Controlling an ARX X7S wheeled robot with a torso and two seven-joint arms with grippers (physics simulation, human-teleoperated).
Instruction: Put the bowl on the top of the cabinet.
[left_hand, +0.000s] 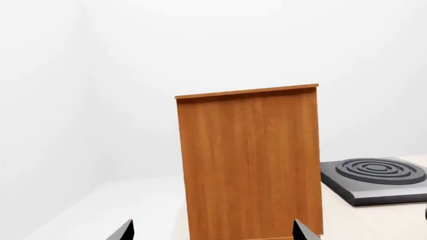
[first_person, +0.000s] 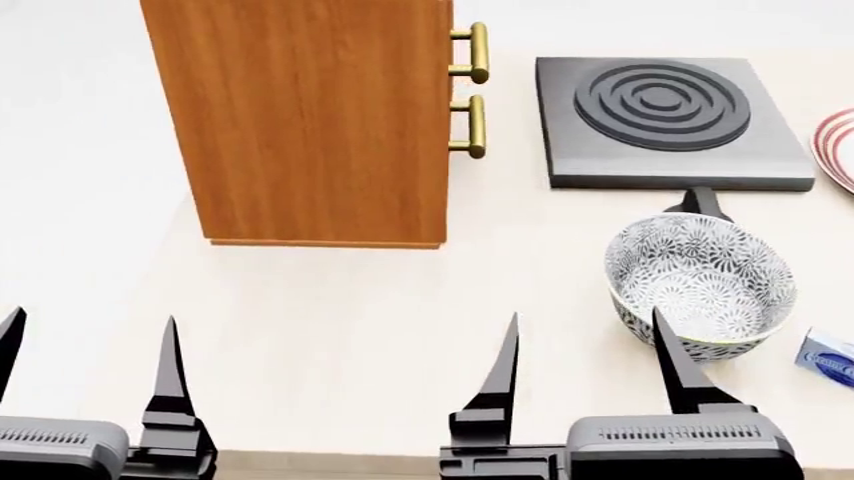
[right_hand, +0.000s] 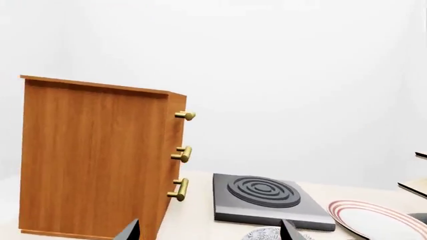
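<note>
The bowl (first_person: 701, 282) stands on the pale table (first_person: 334, 330), to the right of the cabinet (first_person: 307, 120) and just in front of the grey hob plate (first_person: 667, 120). The right gripper (first_person: 587, 345) is spread wide with nothing between its fingers, near the bowl's left side. The left gripper (first_person: 87, 350) is also spread and holds nothing, before the cabinet.

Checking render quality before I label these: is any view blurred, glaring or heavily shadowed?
Head view: sharp, flat even light, only a faint shadow under the leaf-patterned white bowl and the orange-brown wooden cabinet. Left wrist view: crisp, washed-out white backdrop, no glare. Right wrist view: equally sharp, brass handles lightly shaded.
</note>
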